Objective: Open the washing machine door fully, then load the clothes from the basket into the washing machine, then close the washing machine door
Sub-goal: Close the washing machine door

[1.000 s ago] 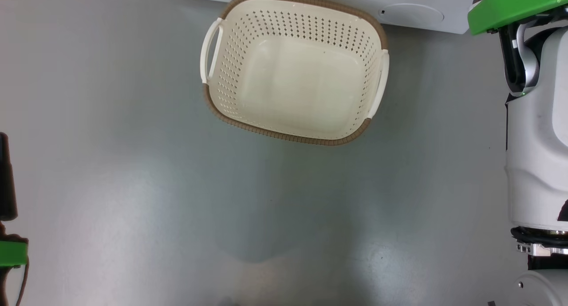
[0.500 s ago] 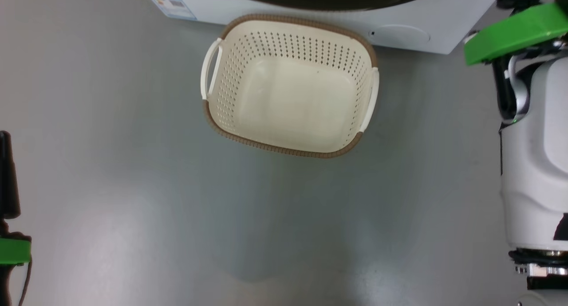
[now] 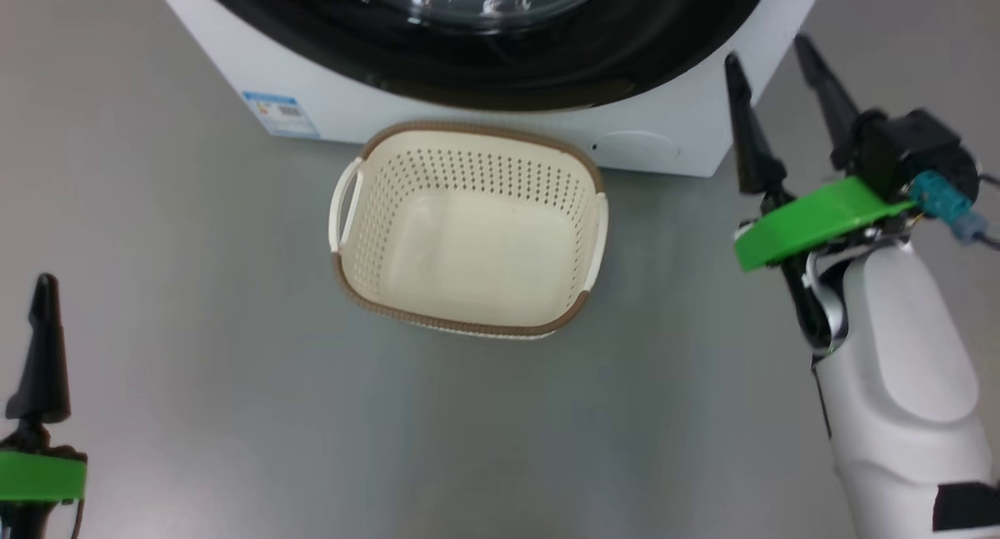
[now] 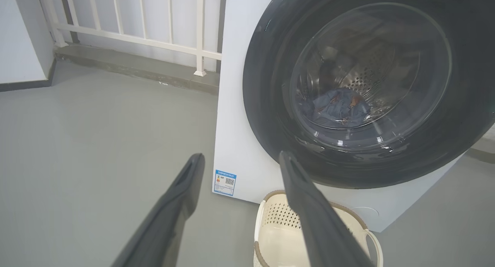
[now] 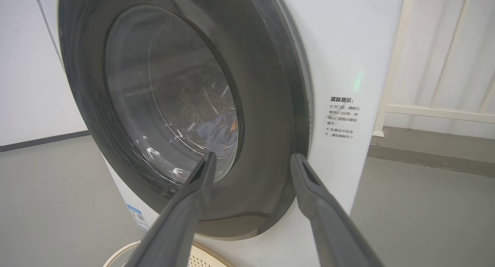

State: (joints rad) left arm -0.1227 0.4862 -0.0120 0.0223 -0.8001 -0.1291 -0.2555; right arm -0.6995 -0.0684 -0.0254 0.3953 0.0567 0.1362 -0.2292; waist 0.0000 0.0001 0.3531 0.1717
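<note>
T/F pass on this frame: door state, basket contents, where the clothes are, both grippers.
1. The washing machine door lies shut against the washing machine. True.
2. The basket holds a blue garment. False: it is empty.
3. The clothes lie inside the washing machine, seen through the door. True.
4. The right gripper is shut on the door's edge. False: it is open, holds nothing and is clear of the door.
5. The left gripper is open and holds nothing. True.
</note>
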